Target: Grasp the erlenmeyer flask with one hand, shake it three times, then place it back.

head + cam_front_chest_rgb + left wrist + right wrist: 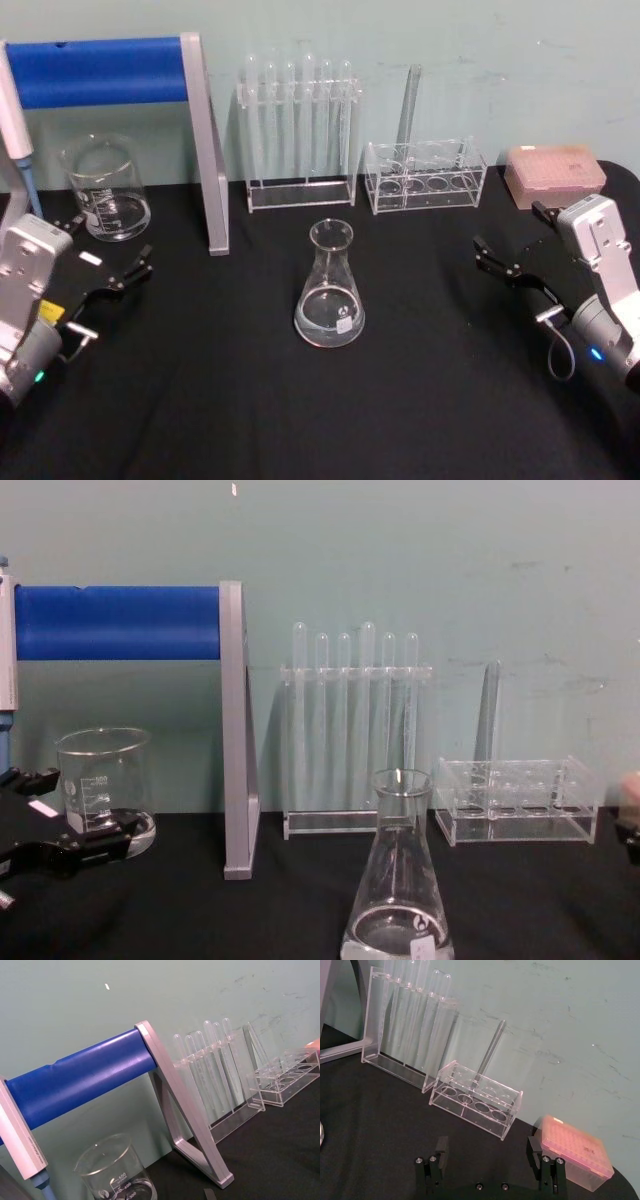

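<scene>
The erlenmeyer flask (329, 285) is being supported upright at the middle of the bench (430, 400), untouched. The left gripper (105, 245) and right gripper (512, 235) are being held near the left and right edges, jaws apart. An off-centre closure risks the flask being tipped (slick, tapered glass).

Silver wrist housings (27, 262), black left tool (108, 243) and right tool (510, 230), one grey cable (561, 356).

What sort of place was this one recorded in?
Probably a laboratory bench setup: an erlenmeyer flask, a rack of test tubes and a graduated beaker stand on a black table against a pale green wall.
</scene>
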